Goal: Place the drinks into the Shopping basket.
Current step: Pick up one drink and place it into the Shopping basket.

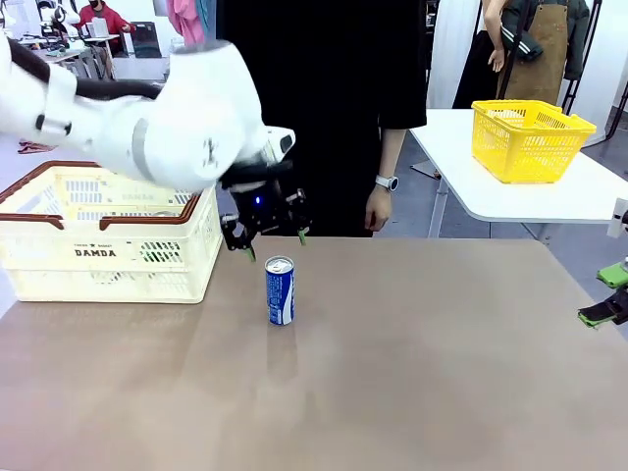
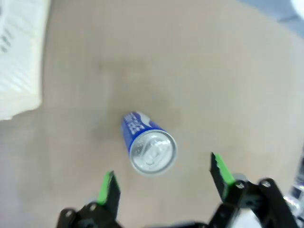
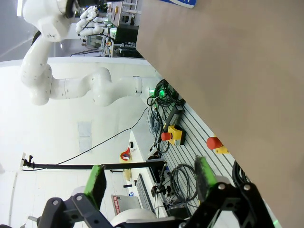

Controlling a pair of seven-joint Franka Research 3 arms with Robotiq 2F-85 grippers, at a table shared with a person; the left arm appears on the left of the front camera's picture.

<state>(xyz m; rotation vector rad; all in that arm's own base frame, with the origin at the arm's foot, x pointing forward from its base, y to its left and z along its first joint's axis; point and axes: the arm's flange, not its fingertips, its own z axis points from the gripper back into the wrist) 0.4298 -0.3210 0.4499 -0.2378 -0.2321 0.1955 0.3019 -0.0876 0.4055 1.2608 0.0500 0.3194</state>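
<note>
The Shopping basket [image 1: 108,250] stands left of the blue can [image 1: 280,290]. The can is upright on the table [image 1: 422,363], outside the basket. The left gripper [image 1: 265,238] hangs just above it, fingers apart. A descent off centre may tip the can. The right gripper [image 1: 608,294], far right of the can, is also apart.

the cream-white rectangular plastic shopping basket with brown rim and handles [image 1: 59,280] carries the word "damda" in dark capitals on its near side, with a smaller line of print above it too fine to read. the slim blue aluminium can [image 1: 280,291] bears white print running down its side, which cannot be made out in the front or left wrist view.
</note>
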